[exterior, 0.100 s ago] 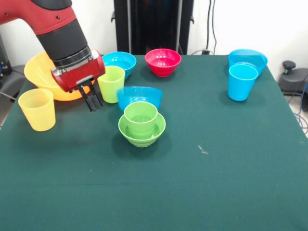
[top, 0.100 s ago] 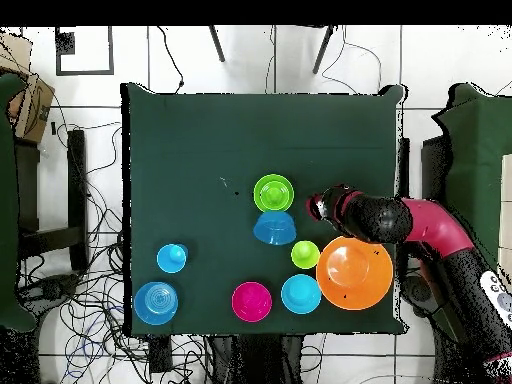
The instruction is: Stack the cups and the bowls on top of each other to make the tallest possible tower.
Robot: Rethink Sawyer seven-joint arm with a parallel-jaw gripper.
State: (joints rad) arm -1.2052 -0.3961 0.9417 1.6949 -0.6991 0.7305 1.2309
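The red and black arm (exterior, 0.100 s ago: pixel 57 33) covered much of the large yellow-orange bowl (exterior, 0.100 s ago: pixel 38 72), and the frame's top and left edges cut the arm off. Its gripper (exterior, 0.100 s ago: pixel 93 102) showed only dark fingers bunched together. In the overhead view, the arm hid the pale yellow cup.

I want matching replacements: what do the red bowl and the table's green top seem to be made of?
Red bowl: probably plastic, glossy, with light glinting off its smooth rim. Green top: looks like matte cloth or felt, without shine and with a few pale specks; I can't be sure.
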